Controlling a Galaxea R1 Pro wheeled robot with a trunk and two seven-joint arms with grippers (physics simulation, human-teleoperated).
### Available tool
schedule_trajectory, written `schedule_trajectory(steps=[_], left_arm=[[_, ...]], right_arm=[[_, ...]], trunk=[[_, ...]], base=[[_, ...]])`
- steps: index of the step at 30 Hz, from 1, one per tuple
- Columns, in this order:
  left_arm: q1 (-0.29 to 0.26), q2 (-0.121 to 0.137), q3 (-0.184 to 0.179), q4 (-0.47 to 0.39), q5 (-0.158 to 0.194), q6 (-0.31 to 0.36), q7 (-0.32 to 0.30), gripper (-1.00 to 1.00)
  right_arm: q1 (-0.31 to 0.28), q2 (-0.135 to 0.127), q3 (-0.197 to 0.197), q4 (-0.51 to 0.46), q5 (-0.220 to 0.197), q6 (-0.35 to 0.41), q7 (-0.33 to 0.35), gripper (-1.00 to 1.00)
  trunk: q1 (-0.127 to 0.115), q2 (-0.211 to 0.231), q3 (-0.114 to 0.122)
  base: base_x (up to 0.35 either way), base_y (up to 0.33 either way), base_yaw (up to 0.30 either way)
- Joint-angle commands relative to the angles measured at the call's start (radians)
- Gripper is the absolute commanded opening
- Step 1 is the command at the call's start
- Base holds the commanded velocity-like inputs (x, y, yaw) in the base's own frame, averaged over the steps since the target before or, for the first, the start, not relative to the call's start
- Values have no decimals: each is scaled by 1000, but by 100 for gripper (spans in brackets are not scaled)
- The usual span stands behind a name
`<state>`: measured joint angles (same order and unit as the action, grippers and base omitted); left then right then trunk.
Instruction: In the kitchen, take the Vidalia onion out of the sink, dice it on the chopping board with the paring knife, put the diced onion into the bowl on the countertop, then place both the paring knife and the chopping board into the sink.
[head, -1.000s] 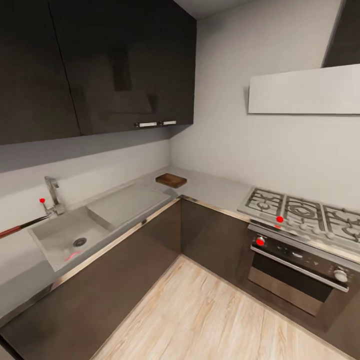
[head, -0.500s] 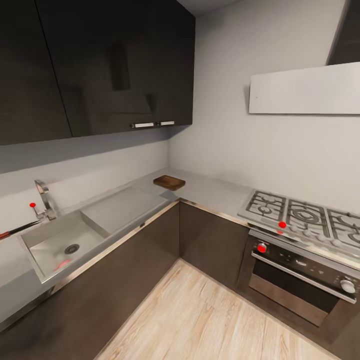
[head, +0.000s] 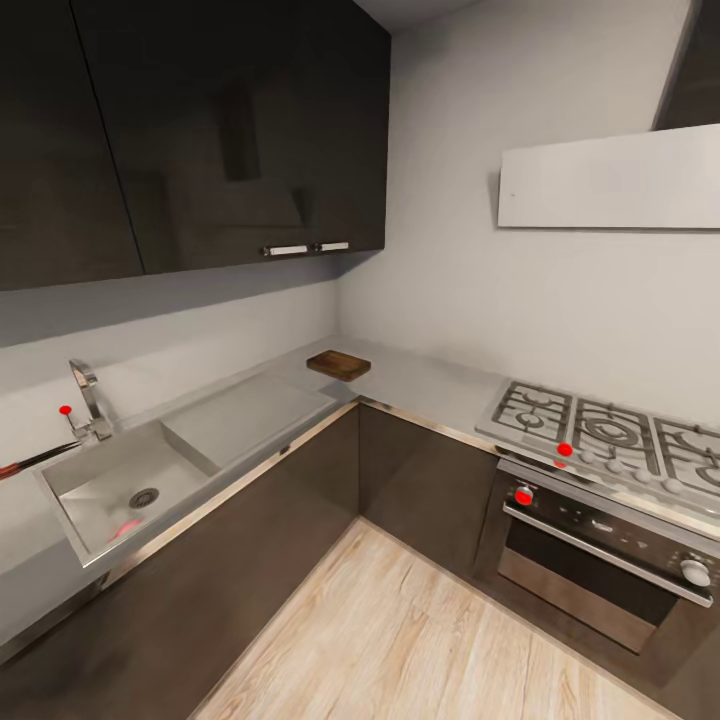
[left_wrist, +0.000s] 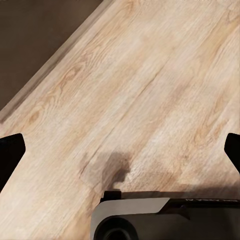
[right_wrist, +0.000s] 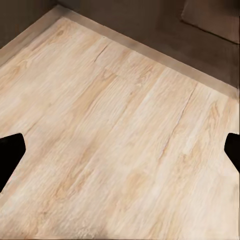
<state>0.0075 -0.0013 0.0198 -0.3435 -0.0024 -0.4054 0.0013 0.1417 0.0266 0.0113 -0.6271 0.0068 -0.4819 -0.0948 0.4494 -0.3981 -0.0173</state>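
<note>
A small reddish blur, probably the onion (head: 125, 527), lies on the floor of the sink (head: 75, 490) near its front wall, close to the drain, while the knife (head: 35, 461) pokes in from the worktop's (head: 420, 385) left end beside the tap (head: 88, 400). The chopping board (head: 339, 364) sits in the worktop's back corner, beyond the drainboard (head: 245, 415), with the hob (head: 600, 425) and oven (head: 600, 545) along the right run. Both the left gripper (left_wrist: 120, 150) and right gripper (right_wrist: 120, 150) hang spread wide over the wood floor (head: 400, 640), grasping nothing.
</note>
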Motion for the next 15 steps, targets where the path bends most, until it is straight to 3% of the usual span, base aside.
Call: schedule_trajectory(steps=[1,3,5,7,9,11,15], left_arm=[[0,0,2,-2,0,-1,0,100],[0,0,2,-2,-1,-1,0,100],[0,0,2,-2,-1,-1,0,100],[1,0,2,-2,-1,-1,0,100],[0,0,2,-2,-1,-1,0,100],[0,0,2,-2,0,-1,0,100],[1,0,2,-2,-1,-1,0,100]], right_arm=[[0,1,1,-38,0,18,-16,100],[-3,1,1,-157,0,102,-55,100],[-7,1,1,-292,0,235,-99,100],[-20,2,1,-488,-1,439,-148,100],[-32,1,1,-583,-1,531,-164,100],[-70,1,2,-748,-1,680,-188,100],[-166,2,2,-864,-1,828,-229,100]], trunk=[[1,-2,-2],[1,-2,-2],[1,-2,-2],[1,-2,-2],[1,-2,-2],[1,-2,-2],[1,-2,-2]], base=[[0,0,0],[0,0,0],[0,0,0],[0,0,0],[0,0,0],[0,0,0],[0,0,0]])
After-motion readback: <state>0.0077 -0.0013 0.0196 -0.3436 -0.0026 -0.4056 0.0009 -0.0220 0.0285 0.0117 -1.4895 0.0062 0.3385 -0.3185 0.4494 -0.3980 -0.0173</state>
